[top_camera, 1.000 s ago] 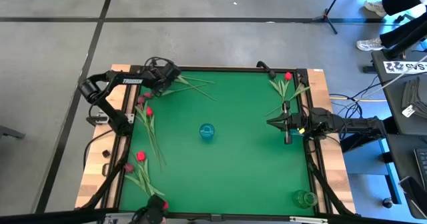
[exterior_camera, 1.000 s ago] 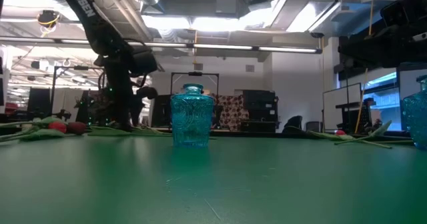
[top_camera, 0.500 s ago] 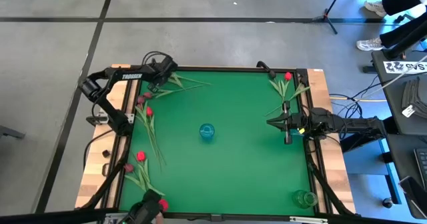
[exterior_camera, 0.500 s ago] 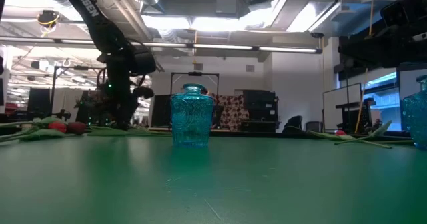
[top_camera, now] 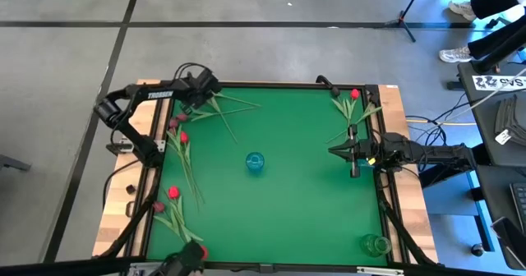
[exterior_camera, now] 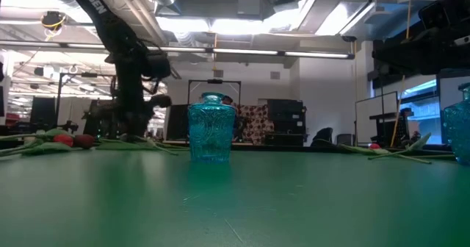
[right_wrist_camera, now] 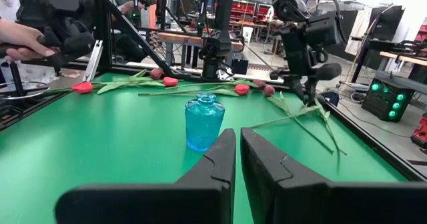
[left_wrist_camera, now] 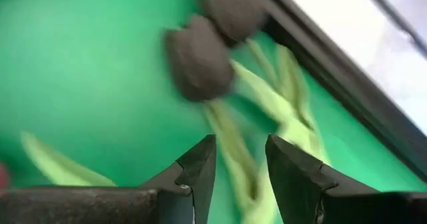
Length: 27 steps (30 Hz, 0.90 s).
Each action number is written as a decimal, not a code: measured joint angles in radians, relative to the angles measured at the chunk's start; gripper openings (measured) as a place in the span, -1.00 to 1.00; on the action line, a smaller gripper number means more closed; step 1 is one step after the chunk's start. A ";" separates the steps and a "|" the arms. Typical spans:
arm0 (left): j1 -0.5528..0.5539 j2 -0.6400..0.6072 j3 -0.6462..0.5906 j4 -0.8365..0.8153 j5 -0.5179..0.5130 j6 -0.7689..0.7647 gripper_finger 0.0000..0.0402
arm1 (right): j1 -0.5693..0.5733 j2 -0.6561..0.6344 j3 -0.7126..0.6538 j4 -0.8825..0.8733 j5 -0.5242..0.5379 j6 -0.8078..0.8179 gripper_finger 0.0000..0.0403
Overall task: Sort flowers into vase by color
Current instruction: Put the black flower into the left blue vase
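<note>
My left gripper [top_camera: 200,95] [left_wrist_camera: 240,144] hovers at the table's far left corner, pointing steeply down. It is part open over a dark-headed tulip [left_wrist_camera: 199,64]. A second dark head [left_wrist_camera: 230,7] lies just beyond it. The first tulip's green stem [top_camera: 223,124] trails toward the table's middle. More tulips, red [top_camera: 182,138] and maroon, lie along the left edge. A blue vase [top_camera: 255,162] [exterior_camera: 211,127] stands mid-table. My right gripper [top_camera: 335,150] [right_wrist_camera: 237,151] waits shut and level at the right side. My left gripper has the dark tulip's stem [left_wrist_camera: 230,134] between its two fingers, a short way below the head. The fingers come from above, slanting down, and lie across the stem. The stem's free end [right_wrist_camera: 330,141] slopes down toward the green mat.
A clear green vase [top_camera: 376,245] stands at the near right corner. Red tulips lie at the far right [top_camera: 354,94] and near left [top_camera: 173,192]. A person's hand [right_wrist_camera: 27,47] holding a dark device shows at the near left edge. A raised frame [top_camera: 271,85] rims the mat.
My left gripper has risen a little and rolled its wrist at the far left corner. The tulip between its fingers has turned with it: its stem, which pointed toward the right edge, now slants toward the table's middle. The right arm kept still.
</note>
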 joint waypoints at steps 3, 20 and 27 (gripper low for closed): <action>-0.030 0.000 0.000 -0.002 -0.028 -0.018 -0.36 | 0.000 0.000 0.000 0.000 0.000 0.000 -0.87; 0.074 0.115 0.023 -0.016 0.048 -0.006 -0.36 | 0.000 0.000 0.000 0.000 0.000 0.000 -0.87; 0.111 0.123 0.076 -0.041 0.018 0.031 -0.39 | 0.000 0.000 0.000 0.000 0.000 0.000 -0.87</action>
